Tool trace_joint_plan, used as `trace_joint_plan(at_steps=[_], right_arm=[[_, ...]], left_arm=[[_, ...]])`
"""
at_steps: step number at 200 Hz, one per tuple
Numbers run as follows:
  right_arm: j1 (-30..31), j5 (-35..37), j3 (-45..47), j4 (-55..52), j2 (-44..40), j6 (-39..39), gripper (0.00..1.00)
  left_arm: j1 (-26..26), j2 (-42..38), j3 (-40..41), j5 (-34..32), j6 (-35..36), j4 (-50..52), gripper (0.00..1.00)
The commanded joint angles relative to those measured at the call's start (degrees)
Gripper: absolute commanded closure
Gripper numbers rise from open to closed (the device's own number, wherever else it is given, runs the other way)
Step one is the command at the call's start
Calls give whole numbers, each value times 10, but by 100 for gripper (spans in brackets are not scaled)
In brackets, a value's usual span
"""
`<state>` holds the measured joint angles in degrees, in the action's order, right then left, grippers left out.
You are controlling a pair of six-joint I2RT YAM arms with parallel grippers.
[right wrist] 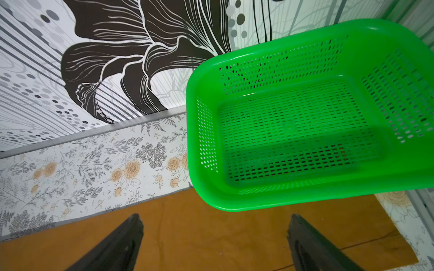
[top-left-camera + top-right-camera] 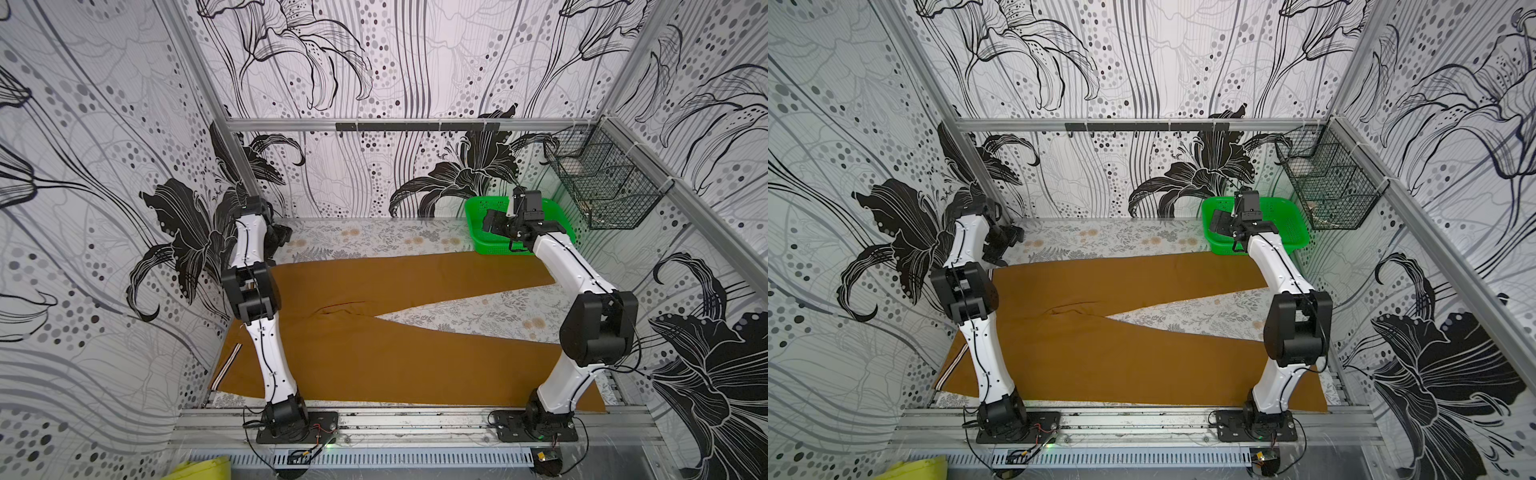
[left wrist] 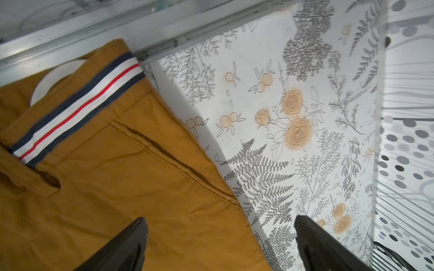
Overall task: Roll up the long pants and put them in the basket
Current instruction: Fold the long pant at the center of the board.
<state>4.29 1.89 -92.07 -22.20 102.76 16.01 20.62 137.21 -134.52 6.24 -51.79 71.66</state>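
Finds the long pants flat on the desk, legs splayed, nothing rolled. Holds left fingers apart near the waistband, right fingers apart over a leg end by the green basket.

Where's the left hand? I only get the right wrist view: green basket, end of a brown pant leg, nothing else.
Observer: Left hand is open, above the waist corner of the long pants, right by the striped waistband.
Operator: Any rolling done?
Observer: No. In both top views the pants lie flat on the table, the two legs splayed in a V.
Operator: Anything else in the cell?
Observer: A black wire basket hangs on the wall rail on the right, close to your green basket.
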Motion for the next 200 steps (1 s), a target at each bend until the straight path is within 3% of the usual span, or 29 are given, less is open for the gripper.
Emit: trace_joint_plan(at_steps=[1,51,138,163,191,200], right_arm=[[6,-8,9,0,27,-7,0],[23,-8,12,5,39,9,0],[79,58,1,-35,39,-9,0],[85,71,2,-40,37,-13,0],[89,84,5,-39,35,-16,0],[89,86,4,-38,36,-17,0]], left_arm=[[8,-16,9,36,-33,10,0],[28,32,10,66,-70,-30,1],[45,138,-34,81,-154,-67,0],[51,144,-35,86,-167,-50,17],[57,151,-33,107,-170,-14,49],[60,154,-31,118,-169,-4,54]])
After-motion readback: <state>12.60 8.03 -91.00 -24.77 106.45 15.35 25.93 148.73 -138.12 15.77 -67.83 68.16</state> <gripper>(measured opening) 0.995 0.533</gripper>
